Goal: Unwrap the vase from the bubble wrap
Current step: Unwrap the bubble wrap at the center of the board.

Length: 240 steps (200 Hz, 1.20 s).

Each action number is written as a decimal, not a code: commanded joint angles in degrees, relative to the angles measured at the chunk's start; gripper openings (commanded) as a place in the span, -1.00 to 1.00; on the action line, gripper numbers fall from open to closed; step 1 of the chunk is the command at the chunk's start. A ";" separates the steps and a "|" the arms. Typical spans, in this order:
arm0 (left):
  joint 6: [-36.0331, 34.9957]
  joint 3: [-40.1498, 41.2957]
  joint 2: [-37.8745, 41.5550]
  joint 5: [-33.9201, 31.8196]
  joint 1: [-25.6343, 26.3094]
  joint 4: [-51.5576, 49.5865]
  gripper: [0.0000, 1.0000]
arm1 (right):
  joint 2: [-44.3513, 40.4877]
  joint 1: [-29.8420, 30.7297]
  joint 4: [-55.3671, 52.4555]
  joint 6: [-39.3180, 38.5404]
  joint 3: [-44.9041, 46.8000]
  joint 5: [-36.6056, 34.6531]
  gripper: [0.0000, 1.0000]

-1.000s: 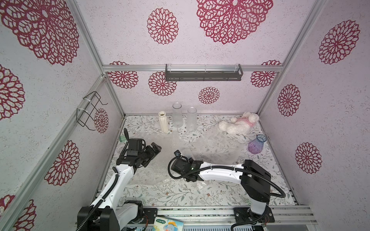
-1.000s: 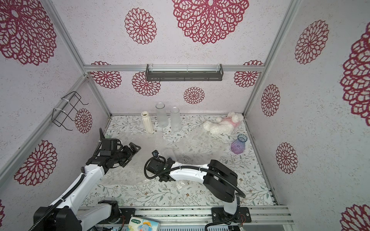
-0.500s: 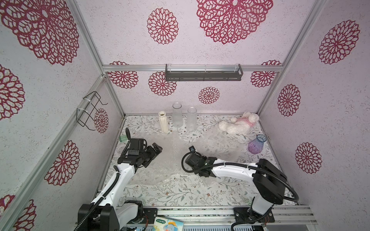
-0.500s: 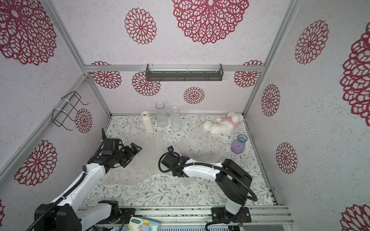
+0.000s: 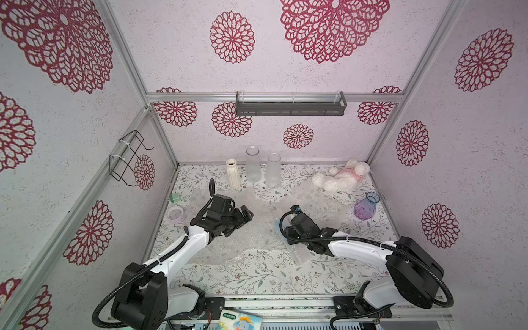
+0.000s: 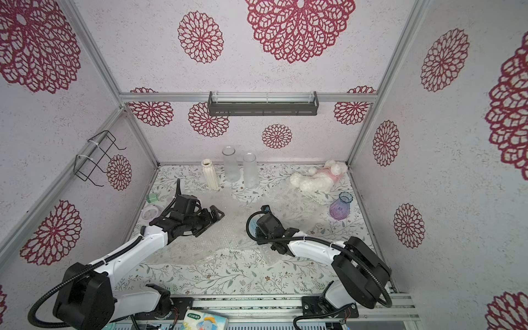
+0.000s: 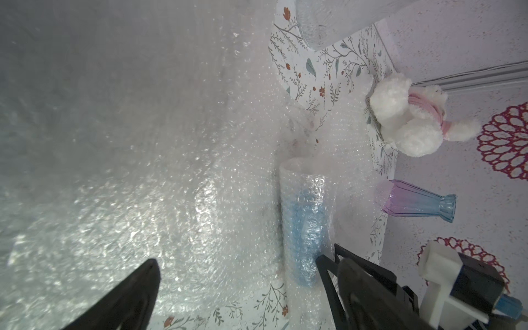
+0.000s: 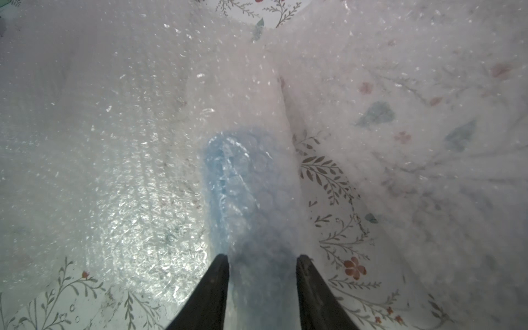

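While right tool (image 8: 263, 256) straddles wrapped vase (image 8: 243, 185), left tool (image 7: 235, 259) gapes wide over spread bubble wrap (image 7: 128, 171), well apart.

Floral tabletop (image 5: 257, 277) with bubble wrap (image 5: 248, 237), three upright vases (image 5: 253, 168), plush toy (image 5: 337, 180), purple vase (image 5: 364, 207), perhaps tape roll (image 5: 175, 214).

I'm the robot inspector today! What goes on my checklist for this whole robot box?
Surface: flowery table, flat.
Job's things: bubble wrap spread out; blue vase lying rolled inside it.
Clutter: plush toy, purple vase, cream vase, frosted glasses, lilac roll, green box.
Claws: left claw open over the wrap; right claw part open around the wrapped blue vase.
Cables: black loop at the right wrist; nothing seen snagged.
Surroundings: flower-patterned walls, grey shelf, wire rack.
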State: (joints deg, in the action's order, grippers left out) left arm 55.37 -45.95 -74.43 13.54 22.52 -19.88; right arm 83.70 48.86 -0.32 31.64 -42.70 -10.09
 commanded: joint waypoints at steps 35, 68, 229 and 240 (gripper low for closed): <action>0.72 -4.32 -4.73 0.42 2.50 4.63 0.97 | -1.93 -0.52 0.25 -0.61 -1.10 0.71 -0.15; 0.85 -4.42 -4.33 -0.21 3.21 3.75 0.97 | -4.61 -0.52 -0.78 -1.24 -0.05 -0.63 -0.15; 3.07 -1.59 0.91 -6.95 7.26 -1.07 0.96 | -8.59 1.56 -5.70 -4.61 1.30 -6.25 -0.48; 3.24 -1.52 1.04 -7.43 7.62 -1.27 0.96 | -8.82 1.81 -5.92 -4.57 1.52 -6.60 -0.50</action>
State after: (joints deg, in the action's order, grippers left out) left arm 57.60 -47.94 -74.59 8.23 29.08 -20.10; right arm 77.36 49.82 -4.84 27.94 -41.43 -14.04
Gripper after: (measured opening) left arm 0.982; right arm 0.255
